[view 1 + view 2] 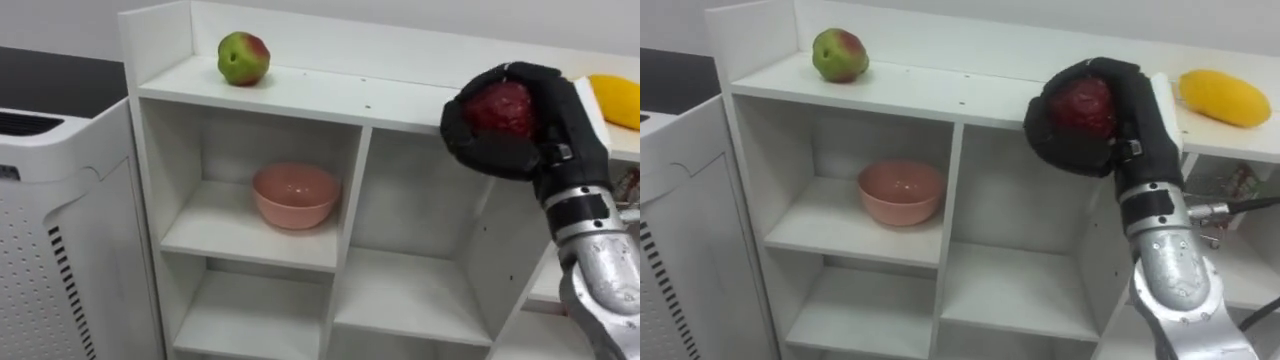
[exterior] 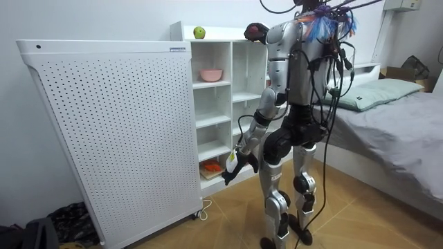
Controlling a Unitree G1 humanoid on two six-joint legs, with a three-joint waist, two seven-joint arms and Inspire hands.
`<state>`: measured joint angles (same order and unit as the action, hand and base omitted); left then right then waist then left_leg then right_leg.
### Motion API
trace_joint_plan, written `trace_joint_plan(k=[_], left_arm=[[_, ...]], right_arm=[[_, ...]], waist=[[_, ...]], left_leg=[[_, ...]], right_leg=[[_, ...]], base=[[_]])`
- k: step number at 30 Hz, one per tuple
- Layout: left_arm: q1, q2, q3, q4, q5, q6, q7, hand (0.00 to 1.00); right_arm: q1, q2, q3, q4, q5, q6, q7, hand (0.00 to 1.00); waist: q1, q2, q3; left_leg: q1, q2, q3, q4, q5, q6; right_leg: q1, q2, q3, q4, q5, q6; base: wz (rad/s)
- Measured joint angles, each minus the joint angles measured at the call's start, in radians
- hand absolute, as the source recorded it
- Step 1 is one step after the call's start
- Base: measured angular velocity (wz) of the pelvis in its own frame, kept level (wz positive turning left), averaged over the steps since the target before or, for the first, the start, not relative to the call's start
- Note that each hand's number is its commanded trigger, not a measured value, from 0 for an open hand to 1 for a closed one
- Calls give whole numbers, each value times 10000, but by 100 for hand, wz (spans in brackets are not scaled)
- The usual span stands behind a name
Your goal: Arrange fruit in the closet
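- Red fruit (image 1: 500, 105) sits in the right hand (image 1: 565, 130), whose fingers are curled round it. It is held up just in front of the top shelf (image 1: 330, 95) of the closet (image 1: 352, 200) and does not rest on the board.
- Two pieces already lie on that top shelf: a green-and-red apple (image 1: 243, 58) toward its left end and a yellow fruit (image 1: 617, 100) at its right end. They are well apart, with bare board between them.
- A pink bowl (image 1: 296, 195) stands in the upper left compartment and looks empty.
- The left hand (image 2: 231, 166) hangs low beside the lower shelves in the room view.
- By my reading the task is well along. What remains for this piece is to set it down, likely in the gap between the other two, and let go.
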<state>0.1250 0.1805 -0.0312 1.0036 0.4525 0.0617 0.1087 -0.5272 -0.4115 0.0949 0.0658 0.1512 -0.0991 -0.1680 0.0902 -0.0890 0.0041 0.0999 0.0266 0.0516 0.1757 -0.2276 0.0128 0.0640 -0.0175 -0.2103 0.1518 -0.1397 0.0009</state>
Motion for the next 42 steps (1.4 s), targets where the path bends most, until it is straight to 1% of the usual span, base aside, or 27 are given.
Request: trace_joint_plan(k=[4,5,6,7,8,9,10,11,12,16,18,19,21,22,24,25,27,31,32,33,34,36,37,38,39,40,42], left_arm=[[41,-5,-132,30,-287,-98,205,0],[109,-11,-128,54,-287,-110,323,0],[157,-16,-131,79,-295,-116,392,0],[161,-18,-139,90,-314,-123,396,0],[161,-32,-142,117,-533,-166,400,0],[149,-51,-187,122,-764,-190,400,0],[124,-54,-250,123,-893,-196,400,0],[37,-72,-367,123,-1088,-205,398,0],[-93,-80,-514,135,-1239,-277,399,0],[-241,-92,-629,392,-1696,-619,410,0],[-242,-113,-717,455,-1877,-650,410,0],[-259,-117,-717,455,-1885,-664,413,0],[-556,-117,-841,784,-2233,-699,472,0],[-610,-117,-909,873,-2319,-699,512,0],[-645,-148,-943,976,-2666,-848,606,0],[-649,-156,-953,999,-2704,-869,635,0],[-682,-147,-1114,1268,-3123,-970,769,0],[-691,-127,-1106,1626,-3499,-976,814,0],[-706,-127,-1121,1686,-3619,-983,826,0],[-786,-131,-1126,1843,-3701,-997,835,0],[-820,-131,-1135,1926,-3759,-1016,846,0],[-872,-102,-1146,2060,-3740,-1029,854,0],[-871,-96,-1146,2061,-3756,-1037,855,0],[-866,-96,-1177,2059,-3780,-1038,867,0],[-854,-95,-1311,2061,-3781,-969,925,0],[-852,-105,-1332,2067,-3782,-918,952,0],[-842,-105,-1453,2056,-3831,-778,957,0]], right_arm=[[378,314,57,-774,257,77,233,100],[541,441,57,-1029,290,76,381,100],[710,620,60,-1272,302,72,486,100],[788,689,85,-1365,319,46,518,100],[856,824,195,-1425,372,31,591,100],[914,985,308,-1427,395,31,607,100],[971,1032,365,-1428,397,26,617,100],[1121,1094,428,-1428,412,24,687,100],[1263,1147,432,-1419,415,21,790,100],[1747,1428,473,-1201,402,-52,959,100],[2308,1521,576,-768,405,-99,969,100],[2387,1534,619,-604,409,-98,983,100],[2454,1648,775,779,914,-135,1057,100],[2490,1711,800,1161,1059,-90,1062,100],[2774,1927,807,2238,1479,-71,1094,100],[2783,1955,806,2549,1680,-72,1138,100],[2781,1995,796,3812,2861,-31,1156,100],[2736,2005,772,5409,4496,-87,1166,100],[2689,2004,756,6012,4953,-88,1159,100],[2628,2004,726,6545,5354,-88,1160,100],[2583,2006,726,6798,5584,-89,1164,100],[2410,2017,632,7677,6342,-78,1249,100],[2367,2029,541,7836,6647,-77,1295,100],[2212,2061,300,8161,7383,-67,1326,100],[2014,2064,135,8419,8128,-43,1336,100],[1890,2066,74,8535,8476,-38,1351,100],[1477,1982,-61,8749,9744,-13,1440,100]], waist=[[36,38,-23],[44,109,-61],[46,150,-134],[57,197,-127],[60,293,-92],[-5,354,-88],[-20,381,-91],[-29,444,-117],[-18,469,-142],[-22,511,-122],[-19,524,-110],[-27,533,-103],[-34,616,-45],[-29,650,-23],[-17,758,44],[-53,768,47],[-42,784,57],[-26,844,97],[-14,883,146],[41,928,218],[72,951,239],[186,924,271],[208,915,299],[273,916,371],[293,899,417],[310,879,439],[503,898,494]], left_leg=[[12,67,109,39,0,0],[14,82,179,38,0,0],[-13,100,268,37,0,0],[-24,110,296,37,0,0],[-32,116,328,35,0,-1],[-48,121,337,36,1,-1],[-66,123,335,12,0,-2],[-136,128,333,-44,0,-3],[-251,126,330,-80,8,-15],[-421,95,342,-59,157,-42],[-591,77,332,-27,161,-47],[-708,86,332,12,161,-47],[-974,111,351,141,167,-37],[-1013,106,357,142,169,-33],[-1329,80,343,173,204,-3],[-1429,69,342,208,213,3],[-1777,-25,336,291,251,31],[-2130,-36,284,403,298,60],[-2288,-50,286,517,297,61],[-2483,-72,305,648,295,64],[-2592,-87,318,698,300,73],[-3292,-242,309,1098,291,113],[-3484,-257,323,1246,268,157],[-3947,-289,367,1671,188,227],[-4405,-346,367,2090,119,253],[-4635,-379,368,2296,82,266],[-5636,-368,322,3241,-193,267]], right_leg=[[-7,15,120,4,29,-29],[-28,22,151,9,47,-36],[-100,37,177,23,74,-47],[-120,44,185,20,97,-52],[-136,49,197,20,122,-60],[-153,56,212,22,141,-65],[-166,60,218,24,147,-69],[-254,66,218,45,157,-79],[-392,61,187,88,164,-90],[-635,46,160,184,177,-110],[-790,35,152,198,177,-110],[-886,24,156,201,183,-119],[-1159,-2,171,209,235,-145],[-1196,-14,175,220,236,-145],[-1557,-113,131,421,233,-143],[-1662,-132,111,440,233,-143],[-2070,-161,133,593,232,-143],[-2431,-291,108,809,227,-136],[-2606,-322,129,964,225,-134],[-2856,-344,158,1201,220,-129],[-3016,-353,162,1328,220,-129],[-3804,-523,150,1863,108,-119],[-4005,-578,160,2053,32,-122],[-4461,-686,153,2451,-65,-151],[-4909,-792,157,2863,-156,-175],[-5136,-856,158,3068,-219,-200],[-5972,-891,211,3753,-335,-276]], base=[[-9],[-16],[-18],[-16],[-10],[-5],[0],[4],[4],[0],[0],[0],[-2],[0],[0],[0],[0],[5],[0],[0],[-8],[-7],[0],[9],[8],[8],[0]])
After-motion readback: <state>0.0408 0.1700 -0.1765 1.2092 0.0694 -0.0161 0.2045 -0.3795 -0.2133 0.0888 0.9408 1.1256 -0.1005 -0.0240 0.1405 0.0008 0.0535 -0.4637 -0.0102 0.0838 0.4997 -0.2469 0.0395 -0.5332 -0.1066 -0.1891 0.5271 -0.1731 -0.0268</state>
